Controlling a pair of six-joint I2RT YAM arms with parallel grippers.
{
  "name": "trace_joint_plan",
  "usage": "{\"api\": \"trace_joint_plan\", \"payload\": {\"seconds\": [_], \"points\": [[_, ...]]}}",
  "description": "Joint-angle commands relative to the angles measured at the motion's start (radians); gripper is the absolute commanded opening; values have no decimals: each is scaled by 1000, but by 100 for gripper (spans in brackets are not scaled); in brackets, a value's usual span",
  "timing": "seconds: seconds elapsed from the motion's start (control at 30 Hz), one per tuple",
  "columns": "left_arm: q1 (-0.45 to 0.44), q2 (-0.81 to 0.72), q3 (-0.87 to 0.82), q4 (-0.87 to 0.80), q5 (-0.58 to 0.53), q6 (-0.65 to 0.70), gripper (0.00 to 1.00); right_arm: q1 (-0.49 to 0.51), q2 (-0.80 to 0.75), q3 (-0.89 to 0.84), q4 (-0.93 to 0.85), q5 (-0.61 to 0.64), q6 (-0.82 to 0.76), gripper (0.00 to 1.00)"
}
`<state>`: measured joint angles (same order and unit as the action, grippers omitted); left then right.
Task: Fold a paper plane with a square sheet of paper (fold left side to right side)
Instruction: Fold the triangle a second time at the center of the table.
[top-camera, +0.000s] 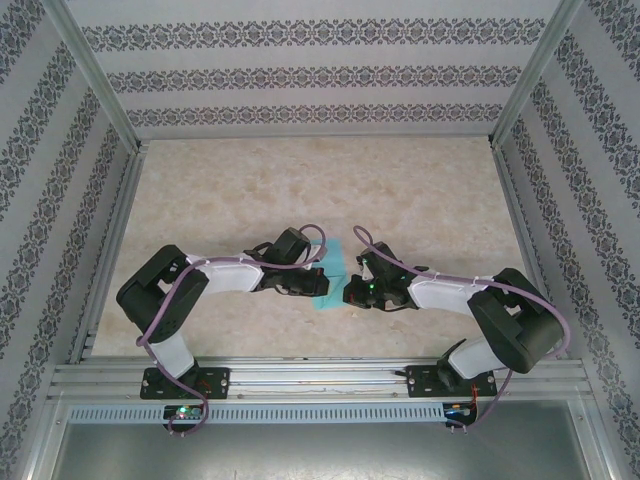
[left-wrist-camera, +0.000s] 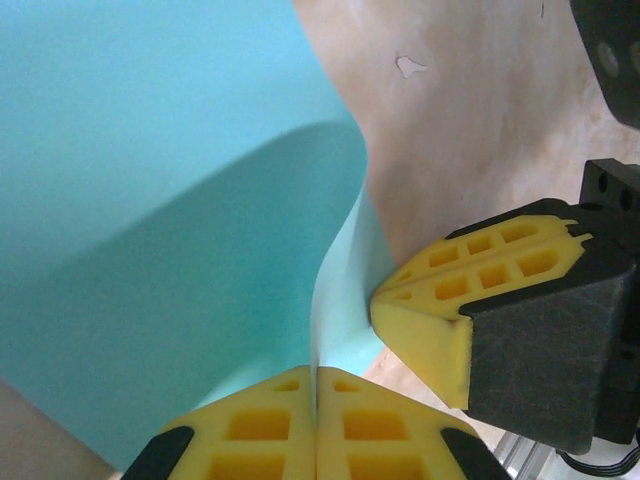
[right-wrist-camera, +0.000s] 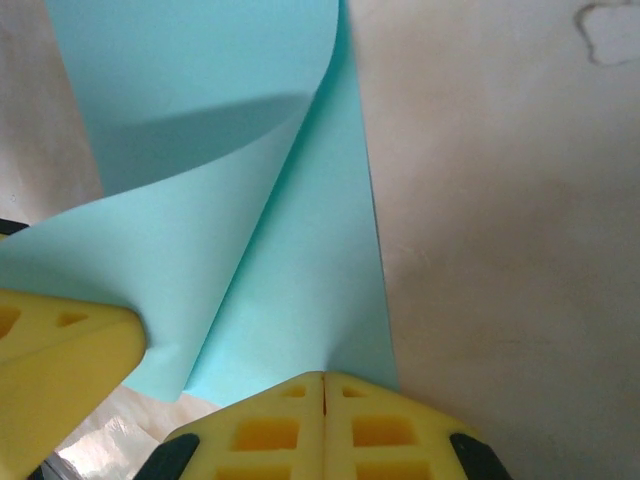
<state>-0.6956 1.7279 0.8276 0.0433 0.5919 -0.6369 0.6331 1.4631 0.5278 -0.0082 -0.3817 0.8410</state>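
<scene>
Centrally on the worktop (top-camera: 300, 190), square sheet of paper (top-camera: 335, 262) curled over itself; left end effector (left-wrist-camera: 317, 375) at its 9 o'clock, right end effector (right-wrist-camera: 324, 378) at 3 o'clock, each clamped on its edge.

Sheet (top-camera: 331, 276): thin, plain light turquoise paper, on the table (top-camera: 250, 190) near its front middle. It is not flat; one side is lifted and curled over the rest in a soft loop, with no sharp crease. From the left wrist, the sheet (left-wrist-camera: 150, 200) arches and shadows the layer beneath. From the right wrist, the sheet (right-wrist-camera: 290, 280) has a straight right edge lying on the table.
</scene>
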Motion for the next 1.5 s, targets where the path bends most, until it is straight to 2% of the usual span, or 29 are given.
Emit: {"api": "trace_joint_plan", "payload": {"seconds": [0.0, 0.63, 1.47], "points": [[22, -7, -10, 23, 38, 3, 7, 12, 25, 9, -50, 30, -13, 0], [72, 12, 1, -53, 26, 87, 10, 11, 54, 27, -72, 16, -33, 0], [105, 38, 9, -54, 2, 105, 9, 11, 76, 30, -76, 9, -37, 0]]}}
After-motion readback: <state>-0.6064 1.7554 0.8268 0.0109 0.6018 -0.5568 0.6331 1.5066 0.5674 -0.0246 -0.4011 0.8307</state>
